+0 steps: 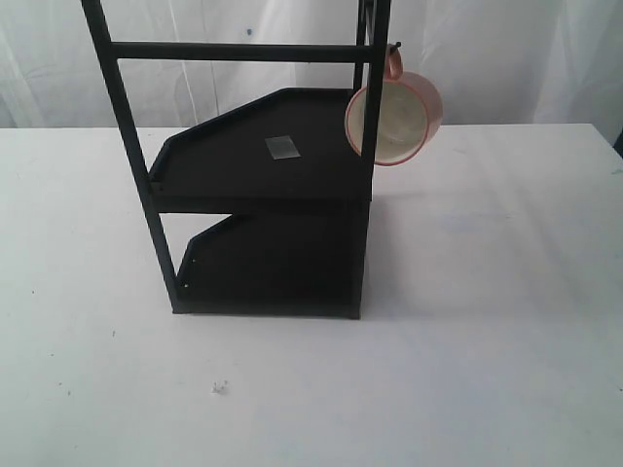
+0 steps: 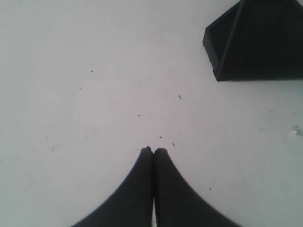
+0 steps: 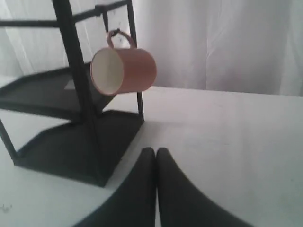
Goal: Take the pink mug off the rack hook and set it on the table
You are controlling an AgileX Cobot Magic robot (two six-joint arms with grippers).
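Note:
The pink mug (image 1: 394,119) hangs by its loop handle from the rack hook (image 1: 394,46) on the right post of the black rack (image 1: 263,165), its cream inside facing the exterior camera. The right wrist view shows the same mug (image 3: 124,70) hanging well ahead of and above my right gripper (image 3: 155,150), which is shut and empty. My left gripper (image 2: 153,150) is shut and empty over the bare white table (image 2: 94,94), with a corner of the rack (image 2: 255,40) off to one side. Neither gripper shows in the exterior view.
The rack's two trays (image 1: 258,258) stand on the table (image 1: 487,292), the upper one bearing a grey square sticker (image 1: 282,148). A small white crumb (image 1: 219,387) lies in front of the rack. White curtains (image 1: 506,49) hang behind the table.

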